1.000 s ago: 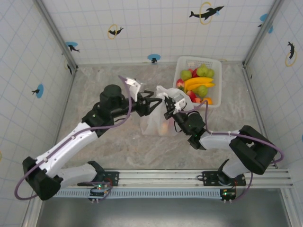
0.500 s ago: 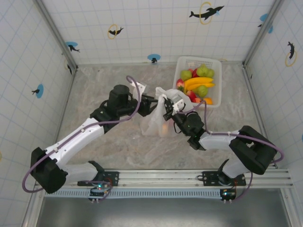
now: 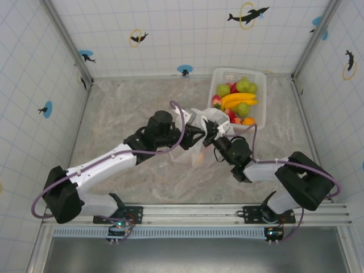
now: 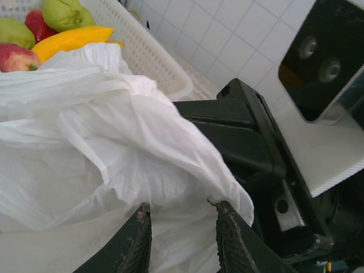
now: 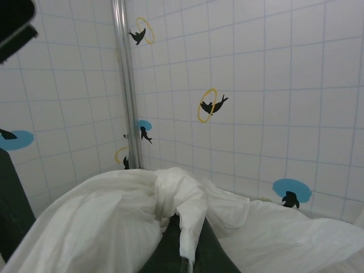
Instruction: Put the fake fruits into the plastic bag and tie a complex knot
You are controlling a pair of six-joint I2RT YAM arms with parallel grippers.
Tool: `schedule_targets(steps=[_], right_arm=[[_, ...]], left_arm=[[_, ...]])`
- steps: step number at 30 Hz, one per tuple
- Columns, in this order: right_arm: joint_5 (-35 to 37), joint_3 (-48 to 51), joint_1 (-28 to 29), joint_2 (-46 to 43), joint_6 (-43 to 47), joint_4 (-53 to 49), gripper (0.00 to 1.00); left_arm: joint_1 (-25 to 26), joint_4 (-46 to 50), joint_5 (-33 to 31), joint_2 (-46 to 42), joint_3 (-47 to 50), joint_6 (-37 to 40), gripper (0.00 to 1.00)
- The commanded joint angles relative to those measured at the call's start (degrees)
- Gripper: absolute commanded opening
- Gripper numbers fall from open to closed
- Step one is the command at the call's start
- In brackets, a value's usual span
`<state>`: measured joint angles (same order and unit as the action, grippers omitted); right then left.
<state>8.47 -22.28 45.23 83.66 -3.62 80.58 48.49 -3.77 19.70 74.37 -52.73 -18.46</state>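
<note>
The plastic bag point(image 3: 193, 152) stands mid-table, and an orange fruit glows faintly through its side. My left gripper point(image 3: 196, 135) is pushed into the bag's left top. In the left wrist view its fingers point(image 4: 139, 242) stand apart, with bag film point(image 4: 85, 125) bunched between them and touching both tips. Midway between those tips is bag film point(image 4: 182, 227). My right gripper point(image 3: 211, 136) is at the bag's right top. In the right wrist view this gripper point(image 5: 190, 242) is shut on a twisted strip of the bag point(image 5: 102, 216). More fake fruits point(image 3: 239, 99) fill the basket.
The white lattice basket point(image 3: 259, 77) sits at the back right, just behind the bag, with banana point(image 4: 71, 40), pear point(image 4: 65, 12) and apple point(image 4: 14, 57) close by. The right arm's black wrist point(image 4: 244, 142) is right beside my left fingers. Tiled walls enclose the table.
My left arm has swung right into the bag's top and its jaws have narrowed round the plastic. The right gripper has shifted slightly right, still holding its strip.
</note>
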Motion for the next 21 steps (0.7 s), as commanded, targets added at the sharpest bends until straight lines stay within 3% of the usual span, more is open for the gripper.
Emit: schedule_targets(steps=[1, 11, 17, 21], right_arm=[[-2.23, 1.02, -0.97, -0.88, -5.18, 7.84, 0.0], [-5.03, -0.39, -1.0, 0.67, -8.01, 8.76, 0.0], [-4.42, -0.22, -0.83, 1.42, -7.13, 8.02, 0.0], [-4.4, -0.3, -0.8, 0.94, -6.59, 7.2, 0.0]], left_arm=[[0.42, -4.56, 0.91, -0.09, 3.37, -3.52, 0.34], [0.55, -7.85, -3.88, -5.9, 8.94, -4.7, 0.4], [0.25, -3.39, -6.26, -9.82, 7.42, -2.81, 0.49], [-2.19, 0.84, -4.57, -14.51, 4.77, 0.1, 0.53]])
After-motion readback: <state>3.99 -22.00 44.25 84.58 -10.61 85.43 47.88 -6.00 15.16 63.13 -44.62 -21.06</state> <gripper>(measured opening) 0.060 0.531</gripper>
